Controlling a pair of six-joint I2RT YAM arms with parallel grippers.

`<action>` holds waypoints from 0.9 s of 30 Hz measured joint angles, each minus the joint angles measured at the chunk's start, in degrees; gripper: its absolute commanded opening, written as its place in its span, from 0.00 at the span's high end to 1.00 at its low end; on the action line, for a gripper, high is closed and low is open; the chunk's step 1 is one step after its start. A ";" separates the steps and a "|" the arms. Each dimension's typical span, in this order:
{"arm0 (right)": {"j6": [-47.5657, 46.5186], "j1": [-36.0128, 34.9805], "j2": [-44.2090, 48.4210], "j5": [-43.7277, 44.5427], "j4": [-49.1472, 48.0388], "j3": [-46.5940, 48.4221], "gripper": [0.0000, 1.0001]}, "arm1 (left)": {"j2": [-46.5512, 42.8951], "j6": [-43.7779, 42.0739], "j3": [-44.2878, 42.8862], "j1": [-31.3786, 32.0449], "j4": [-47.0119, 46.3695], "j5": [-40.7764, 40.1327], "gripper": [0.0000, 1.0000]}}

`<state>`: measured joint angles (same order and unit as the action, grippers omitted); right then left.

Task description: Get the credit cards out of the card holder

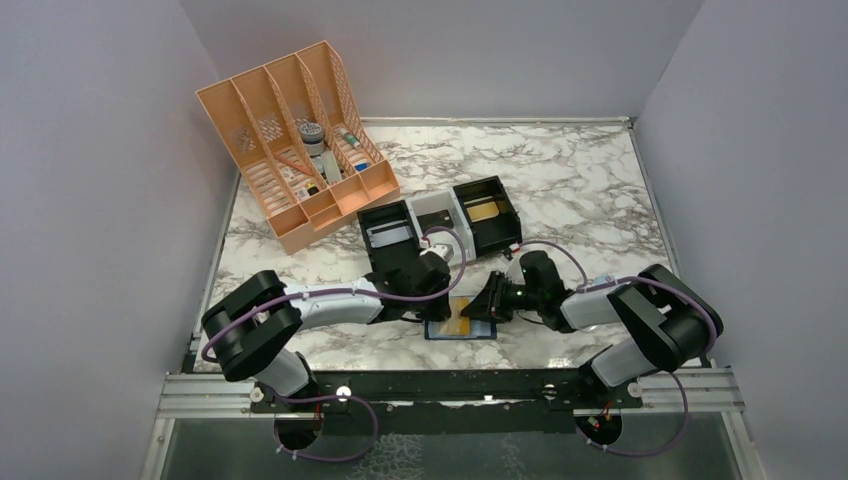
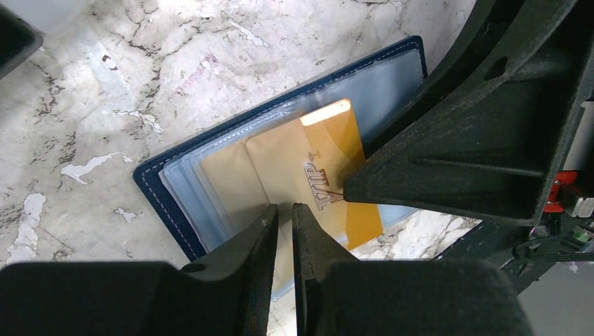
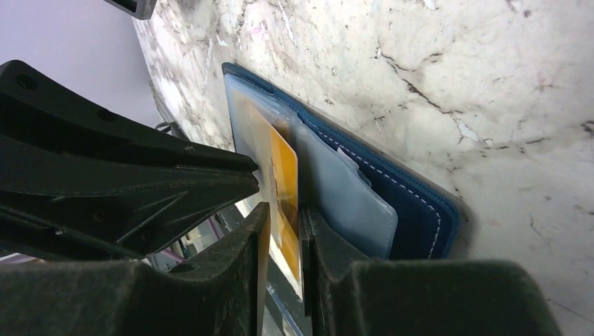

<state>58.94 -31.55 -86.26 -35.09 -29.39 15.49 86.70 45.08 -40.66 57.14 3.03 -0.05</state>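
The card holder (image 1: pixel 438 331) lies open near the table's front edge, navy with clear blue-grey sleeves (image 2: pixel 150 178) (image 3: pixel 413 203). A gold-tan "VIP" credit card (image 2: pixel 336 154) (image 1: pixel 460 325) sticks partly out of a sleeve. My right gripper (image 3: pixel 284 217) has its fingers either side of this card (image 3: pixel 284 175) and is not yet shut on it. The right gripper comes in from the right in the top view (image 1: pixel 487 305). My left gripper (image 2: pixel 285 208) (image 1: pixel 430 308) has its fingers almost together, tips on the holder's sleeves beside the card. Another tan card shows through a sleeve.
An orange slotted file rack (image 1: pixel 295 140) stands at the back left. Two black box trays (image 1: pixel 388 232) (image 1: pixel 487 212) and a white one (image 1: pixel 435 210) sit just behind the grippers. The right black tray holds a gold card. The table's front edge runs just below the holder.
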 measured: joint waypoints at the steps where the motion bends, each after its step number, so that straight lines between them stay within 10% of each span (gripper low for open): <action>1: 0.22 -0.02 -0.24 0.00 -0.24 0.00 0.78 | 0.11 -0.02 -0.13 0.00 0.07 0.00 0.82; 27: 2.25 -1.73 -0.52 -1.09 -6.10 -1.79 0.83 | 0.44 0.00 -0.48 0.11 0.28 -0.02 0.83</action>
<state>61.19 -33.28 -86.78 -36.18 -35.48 13.69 87.13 45.08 -41.15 57.25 3.31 -0.08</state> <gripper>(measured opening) 0.243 0.172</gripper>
